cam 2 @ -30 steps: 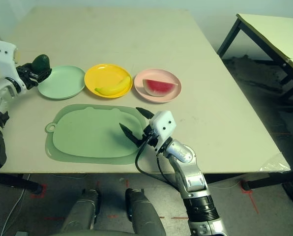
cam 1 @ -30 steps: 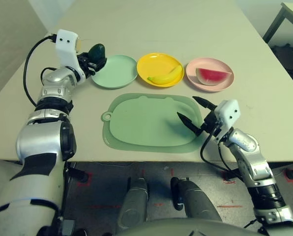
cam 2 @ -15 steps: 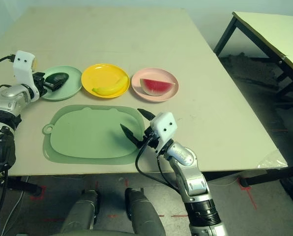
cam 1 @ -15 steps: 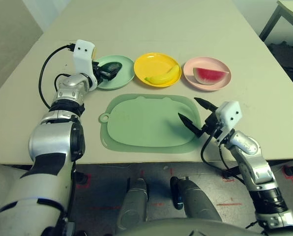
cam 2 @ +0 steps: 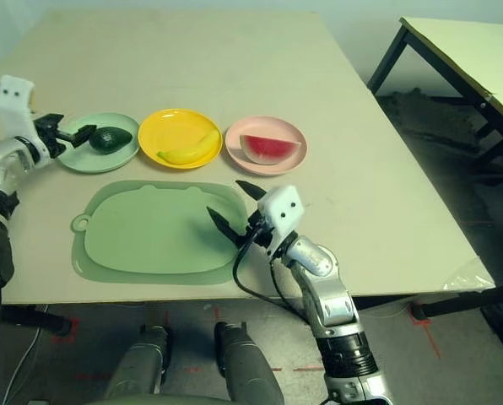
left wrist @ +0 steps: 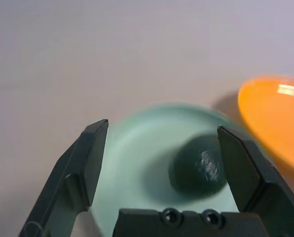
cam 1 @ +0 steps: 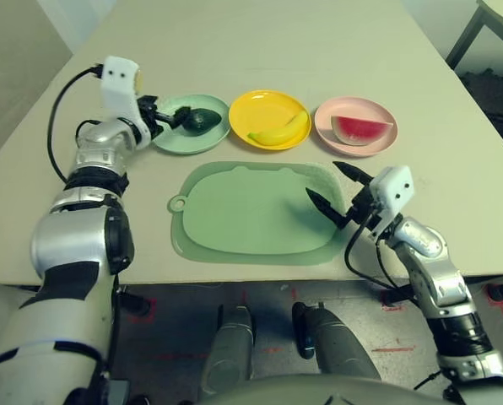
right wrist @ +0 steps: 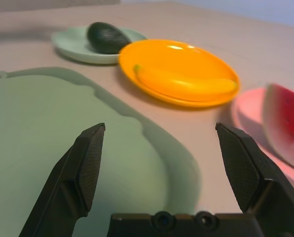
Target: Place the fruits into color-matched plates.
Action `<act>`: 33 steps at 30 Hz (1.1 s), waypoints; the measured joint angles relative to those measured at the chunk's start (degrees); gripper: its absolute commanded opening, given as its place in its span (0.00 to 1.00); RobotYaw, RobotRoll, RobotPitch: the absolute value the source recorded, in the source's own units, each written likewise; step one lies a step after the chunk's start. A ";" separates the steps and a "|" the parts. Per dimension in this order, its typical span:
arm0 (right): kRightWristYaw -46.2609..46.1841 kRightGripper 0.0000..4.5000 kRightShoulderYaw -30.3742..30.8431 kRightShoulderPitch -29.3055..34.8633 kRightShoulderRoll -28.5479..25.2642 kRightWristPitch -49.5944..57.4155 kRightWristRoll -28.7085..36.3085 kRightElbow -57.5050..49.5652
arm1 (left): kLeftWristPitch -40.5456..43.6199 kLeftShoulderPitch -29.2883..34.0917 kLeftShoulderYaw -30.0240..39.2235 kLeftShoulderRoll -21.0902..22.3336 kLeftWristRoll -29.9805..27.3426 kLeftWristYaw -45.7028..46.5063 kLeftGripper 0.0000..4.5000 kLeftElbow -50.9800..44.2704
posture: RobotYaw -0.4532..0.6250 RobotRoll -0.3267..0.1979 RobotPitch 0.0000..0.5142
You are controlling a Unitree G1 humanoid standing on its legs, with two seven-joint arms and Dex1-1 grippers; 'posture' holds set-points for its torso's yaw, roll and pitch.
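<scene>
While the avocado [cam 1: 203,119] lies on the mint green plate [cam 1: 169,140], toward the side nearest the yellow plate [cam 1: 263,107], the left claw [cam 1: 165,117] sits at that green plate's outer edge with its two fingers spread wide and nothing between them. From the left wrist, the avocado shows just beyond the fingertips, closer to one finger than the other, and I cannot tell whether it touches that finger. The banana [cam 1: 278,132] rests in the yellow plate along its near side. The watermelon wedge [cam 1: 362,130] sits in the pink plate [cam 1: 332,112], red face toward the camera. All three plates stand in a row on the desk [cam 1: 260,42], behind the green cutting board [cam 1: 247,211]. The right claw [cam 1: 336,191] hovers over the board's right edge, fingers wide apart and empty.
</scene>
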 measured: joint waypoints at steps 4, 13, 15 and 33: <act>-0.72 1.00 -4.41 0.94 -1.05 0.46 1.61 1.61 | 3.27 14.16 6.31 1.23 -7.08 -0.61 1.00 -15.95 | 0.43 0.62 0.37; -2.45 1.00 -12.95 3.79 -2.53 -1.66 3.28 10.18 | 12.75 46.24 12.88 -9.22 -16.67 8.04 1.00 -52.87 | 0.46 0.62 0.35; -3.45 1.00 -15.26 3.75 -2.69 -2.58 3.53 12.71 | 13.55 49.01 12.99 -10.86 -17.36 10.14 1.00 -56.54 | 0.45 0.62 0.35; -5.38 1.00 -21.35 1.09 -4.32 -14.15 3.20 27.33 | 14.08 51.42 15.15 -8.89 -19.00 15.94 1.00 -58.80 | 0.50 0.62 0.36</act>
